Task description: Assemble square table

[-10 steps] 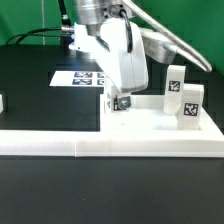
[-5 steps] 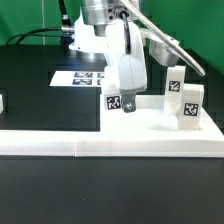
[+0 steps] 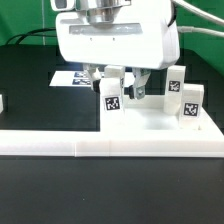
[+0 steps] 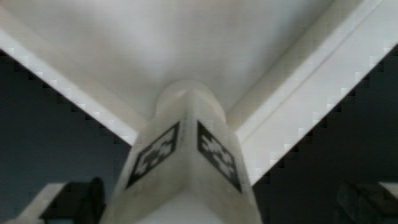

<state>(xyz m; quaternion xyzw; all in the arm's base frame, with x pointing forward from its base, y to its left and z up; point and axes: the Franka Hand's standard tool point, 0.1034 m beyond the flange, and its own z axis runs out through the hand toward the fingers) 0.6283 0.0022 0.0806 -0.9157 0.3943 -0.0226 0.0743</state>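
The square table's white slab (image 3: 150,122) lies flat behind the front rail. Four white tagged leg posts stand upright on it. Two leg posts (image 3: 113,95), one behind the other, are toward the exterior view's left, and two more (image 3: 176,82) (image 3: 191,105) are toward the right. My gripper (image 3: 118,86) hangs over a left post, open, with a dark finger (image 3: 98,78) on each side and a gap between pads and post. In the wrist view that post (image 4: 183,150) rises from the slab (image 4: 214,50) between my fingertips (image 4: 75,202); the gripper (image 4: 217,208) holds nothing.
A long low white border rail (image 3: 110,148) runs along the front of the slab. The marker board (image 3: 72,77) lies flat on the black table (image 3: 40,100) behind my gripper. A small white piece (image 3: 2,101) sits at the exterior view's left edge.
My jaws have opened and let go of a left leg post, which stays standing on the slab. The wrist has turned and risen slightly, its broad face now toward the exterior camera.
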